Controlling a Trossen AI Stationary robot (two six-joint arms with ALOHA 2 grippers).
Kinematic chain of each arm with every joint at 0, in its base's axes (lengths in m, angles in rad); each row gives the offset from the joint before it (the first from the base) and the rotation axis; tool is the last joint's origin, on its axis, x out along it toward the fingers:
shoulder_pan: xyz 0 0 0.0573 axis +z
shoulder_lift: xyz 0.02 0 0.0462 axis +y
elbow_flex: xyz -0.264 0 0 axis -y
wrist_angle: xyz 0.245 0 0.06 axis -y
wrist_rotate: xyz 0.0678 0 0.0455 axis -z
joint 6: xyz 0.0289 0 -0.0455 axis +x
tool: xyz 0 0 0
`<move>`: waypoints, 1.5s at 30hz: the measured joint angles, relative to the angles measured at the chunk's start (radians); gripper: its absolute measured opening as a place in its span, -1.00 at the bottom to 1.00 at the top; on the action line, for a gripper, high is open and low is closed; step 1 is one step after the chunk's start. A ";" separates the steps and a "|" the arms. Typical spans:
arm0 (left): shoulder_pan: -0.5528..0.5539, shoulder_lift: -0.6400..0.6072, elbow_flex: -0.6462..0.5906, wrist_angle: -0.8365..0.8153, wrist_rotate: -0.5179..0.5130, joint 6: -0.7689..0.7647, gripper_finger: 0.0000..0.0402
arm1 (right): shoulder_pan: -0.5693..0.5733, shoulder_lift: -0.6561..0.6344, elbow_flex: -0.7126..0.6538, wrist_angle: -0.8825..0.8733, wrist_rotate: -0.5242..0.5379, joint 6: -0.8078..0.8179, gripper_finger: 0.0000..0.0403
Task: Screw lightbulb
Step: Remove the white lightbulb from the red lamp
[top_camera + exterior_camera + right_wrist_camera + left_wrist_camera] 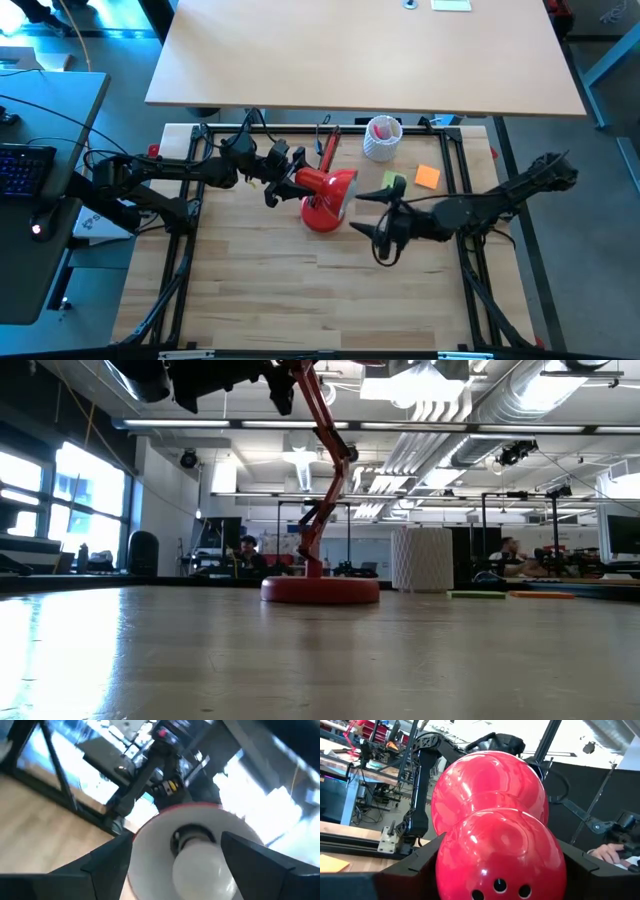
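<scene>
With the left gripper (285,180) clamping the shade (490,825) at frame centre, the right gripper (175,865), once gripping the bulb (197,867), should twist squarely.

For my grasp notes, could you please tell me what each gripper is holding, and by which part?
The left gripper clamps the red lamp's shade from behind, around its rounded back. The right gripper holds nothing yet; it is open and moving toward the lightbulb's white globe, inside the shade's mouth.
</scene>
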 joint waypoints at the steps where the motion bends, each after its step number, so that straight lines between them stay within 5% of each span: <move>1: 0.000 0.000 0.000 0.000 0.000 0.000 0.25 | 0.006 0.000 0.000 0.000 0.016 0.070 0.50; 10: -0.001 0.000 0.000 -0.001 0.002 0.006 0.25 | -0.045 0.000 0.000 -0.010 0.102 0.750 0.50; 13: -0.001 0.000 0.000 0.000 0.004 0.011 0.25 | -0.082 0.000 0.000 -0.027 0.074 0.867 0.50; 21: -0.002 0.000 0.000 0.000 0.013 0.030 0.25 | -0.161 -0.001 0.000 -0.049 -0.132 0.895 0.50; 37: 0.001 0.000 0.000 -0.003 0.006 0.021 0.25 | -0.276 -0.001 0.000 -0.130 -0.266 1.118 0.50; 42: 0.001 0.000 0.000 -0.007 0.006 0.022 0.25 | -0.289 -0.001 0.000 -0.127 -0.269 1.091 0.50; 45: 0.001 0.000 0.000 -0.008 0.006 0.024 0.25 | -0.288 -0.001 0.000 -0.118 -0.266 0.944 0.50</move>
